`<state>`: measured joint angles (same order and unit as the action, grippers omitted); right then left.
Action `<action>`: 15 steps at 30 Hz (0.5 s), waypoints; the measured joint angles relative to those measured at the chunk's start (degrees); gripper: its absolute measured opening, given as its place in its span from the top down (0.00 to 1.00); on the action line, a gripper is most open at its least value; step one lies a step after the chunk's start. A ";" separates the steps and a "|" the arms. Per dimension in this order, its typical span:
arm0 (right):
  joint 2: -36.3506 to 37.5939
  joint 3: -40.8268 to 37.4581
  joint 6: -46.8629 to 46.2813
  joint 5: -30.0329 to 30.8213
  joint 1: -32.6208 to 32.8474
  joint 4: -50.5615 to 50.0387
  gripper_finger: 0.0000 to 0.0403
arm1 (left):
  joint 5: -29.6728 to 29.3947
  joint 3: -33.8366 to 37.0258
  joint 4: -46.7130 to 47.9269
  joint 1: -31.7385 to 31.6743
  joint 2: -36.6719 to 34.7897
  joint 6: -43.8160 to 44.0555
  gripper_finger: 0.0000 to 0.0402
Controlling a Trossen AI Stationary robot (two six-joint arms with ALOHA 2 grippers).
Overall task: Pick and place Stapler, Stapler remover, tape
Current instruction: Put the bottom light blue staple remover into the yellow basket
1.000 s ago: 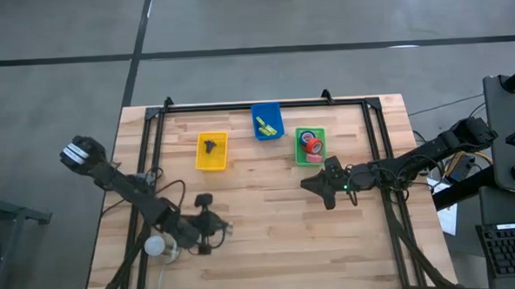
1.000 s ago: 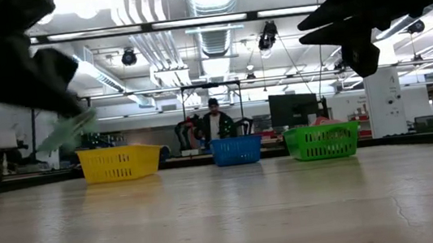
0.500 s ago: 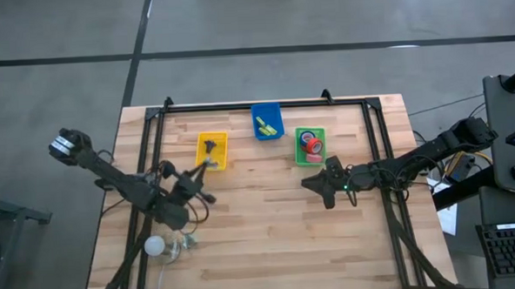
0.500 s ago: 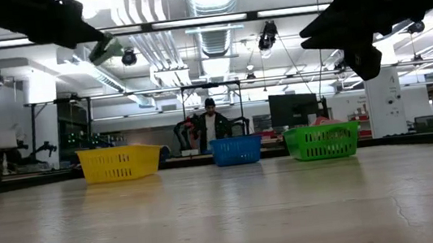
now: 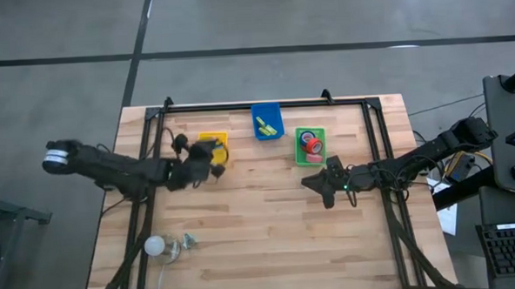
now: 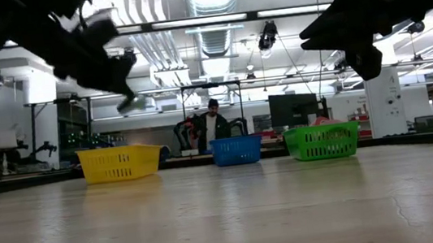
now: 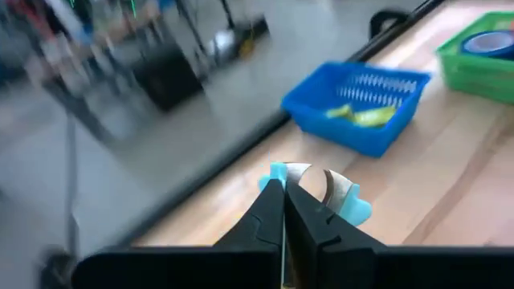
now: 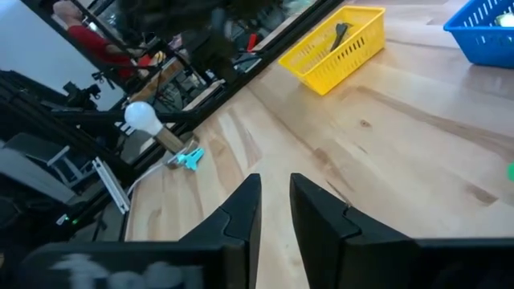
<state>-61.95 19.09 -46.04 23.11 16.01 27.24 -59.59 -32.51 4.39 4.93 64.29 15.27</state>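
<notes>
Carries the stapler remover (image 7: 353, 210), pinched in the closed left claw (image 7: 283, 186), above the yellow tray (image 5: 214, 138) at ten o'clock on the surface (image 5: 270, 231), probably needing centring and release next, with the right claw (image 8: 273, 189) slightly parted and empty at three o'clock.

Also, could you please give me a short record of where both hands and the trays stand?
left hand: raised over yellow tray, shut on pale-blue staple remover
right hand: open, empty, beside green tray
blue tray: yellow-green stapler
green tray: tape rolls, red and blue
loose on table: bulb
</notes>
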 joint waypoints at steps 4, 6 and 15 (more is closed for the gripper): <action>0.00 -0.02 0.01 0.02 0.00 -0.01 0.84 | 8.97 0.00 5.33 -8.82 0.00 12.23 0.98; 0.00 -0.02 0.02 0.01 0.00 -0.02 0.84 | 11.31 0.08 7.69 -12.49 0.00 17.30 0.98; -0.02 -0.04 0.20 1.10 0.00 -0.48 0.87 | 20.00 1.79 5.28 -17.71 1.26 19.89 0.97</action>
<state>-61.98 19.05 -45.84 24.21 16.01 26.77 -39.59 -30.72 9.67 -12.78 65.55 35.16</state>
